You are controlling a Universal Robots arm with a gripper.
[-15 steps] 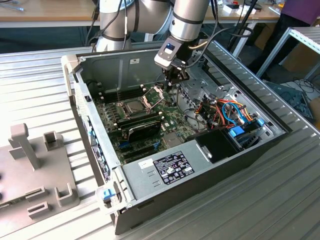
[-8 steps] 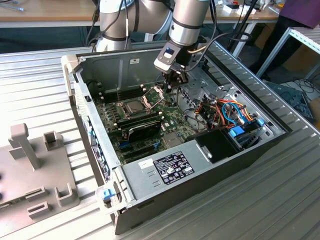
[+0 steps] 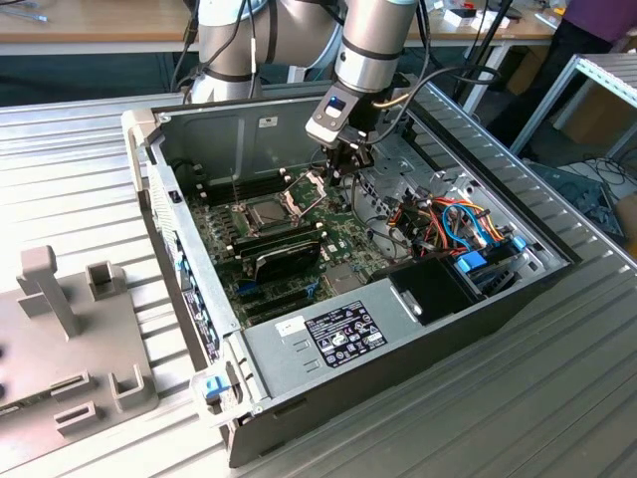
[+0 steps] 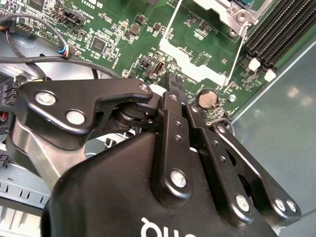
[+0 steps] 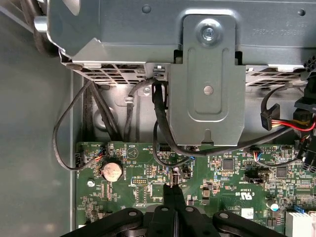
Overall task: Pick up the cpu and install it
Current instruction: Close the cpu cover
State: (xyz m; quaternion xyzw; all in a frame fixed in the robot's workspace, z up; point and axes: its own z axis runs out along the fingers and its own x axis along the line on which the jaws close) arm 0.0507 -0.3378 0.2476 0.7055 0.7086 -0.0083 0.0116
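Observation:
In the exterior view the cpu [image 3: 267, 211] looks like a small silvery-grey square lying flat inside the dark socket on the green motherboard [image 3: 343, 234]. The socket's hinged metal frame [image 3: 308, 188] stands raised beside it. My gripper [image 3: 343, 177] hangs just to the exterior view's right of that frame, low over the board. Both wrist views show its black fingertips pressed together, with nothing visible between them. The gripper [image 5: 174, 185] hovers close above small board components. In the second wrist view the gripper [image 4: 173, 83] sits near the raised frame [image 4: 190, 61] and its wire lever [image 4: 241, 47].
The open computer case [image 3: 149, 149] surrounds the board. A black oblong module [image 3: 284, 257], a power supply [image 3: 328, 334] and coloured cables [image 3: 458, 224] crowd the inside. A coin battery [image 5: 111, 171] and a metal drive bracket [image 5: 207, 84] are close to the fingers. A grey fixture [image 3: 70, 339] stands outside.

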